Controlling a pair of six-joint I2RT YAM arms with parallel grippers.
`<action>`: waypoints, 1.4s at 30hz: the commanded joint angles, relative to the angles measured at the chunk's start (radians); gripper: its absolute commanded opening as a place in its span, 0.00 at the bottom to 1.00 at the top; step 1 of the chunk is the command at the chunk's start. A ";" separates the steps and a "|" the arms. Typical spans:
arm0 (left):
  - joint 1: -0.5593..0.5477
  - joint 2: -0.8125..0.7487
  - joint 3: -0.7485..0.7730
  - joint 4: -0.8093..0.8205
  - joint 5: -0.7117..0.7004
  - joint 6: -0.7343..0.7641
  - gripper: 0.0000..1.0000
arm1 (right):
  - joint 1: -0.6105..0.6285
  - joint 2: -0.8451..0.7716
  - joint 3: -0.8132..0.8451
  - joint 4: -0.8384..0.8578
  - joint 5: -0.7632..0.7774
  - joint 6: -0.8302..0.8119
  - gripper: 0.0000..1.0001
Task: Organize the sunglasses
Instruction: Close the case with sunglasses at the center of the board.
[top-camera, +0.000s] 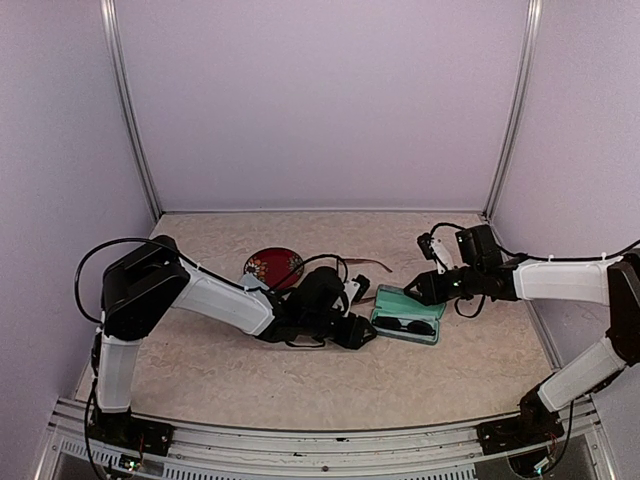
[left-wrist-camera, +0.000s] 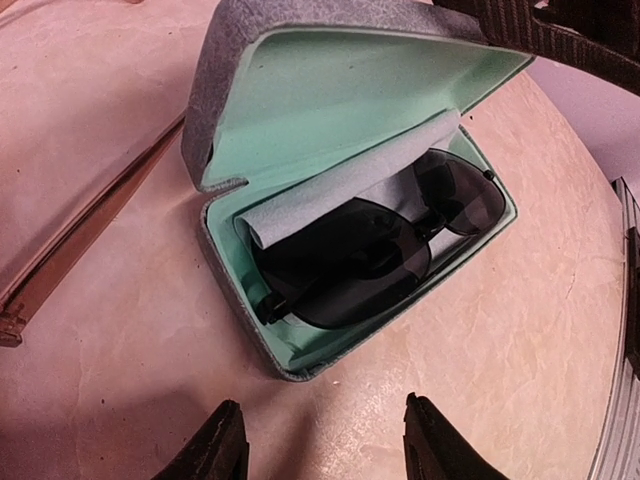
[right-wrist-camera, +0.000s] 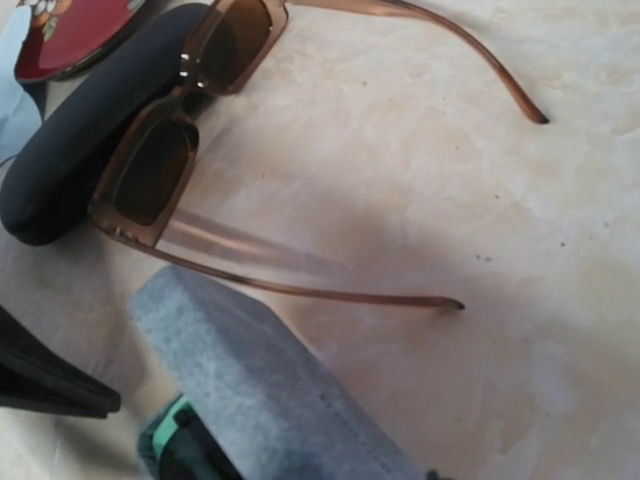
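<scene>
Black sunglasses (left-wrist-camera: 360, 250) lie folded in an open grey case (left-wrist-camera: 215, 100) lined in mint green, with a pale cloth (left-wrist-camera: 340, 180) tucked along their upper edge. In the top view the case (top-camera: 384, 322) sits right of the table's centre. My left gripper (left-wrist-camera: 325, 450) hovers just short of its near corner, open, with only bare table between the fingers. Reddish-brown sunglasses (right-wrist-camera: 160, 160) rest unfolded on the table behind the case, leaning on a black case (right-wrist-camera: 70, 170). My right gripper (top-camera: 418, 290) is at the raised lid (right-wrist-camera: 250, 390); its fingertips are hidden.
A round red object with a floral pattern (top-camera: 272, 265) lies at the back left of the group. A light-blue cloth (right-wrist-camera: 10, 80) shows beside it. Purple walls enclose the table on three sides.
</scene>
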 joint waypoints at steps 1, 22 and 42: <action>-0.011 0.016 0.031 0.013 -0.012 -0.003 0.52 | -0.008 0.006 -0.022 0.011 -0.038 0.002 0.43; -0.037 0.063 0.072 0.007 -0.046 -0.045 0.33 | -0.006 -0.030 -0.090 0.025 -0.060 0.000 0.38; -0.047 0.075 0.072 0.009 -0.070 -0.050 0.26 | 0.050 -0.058 -0.156 0.033 -0.019 0.034 0.35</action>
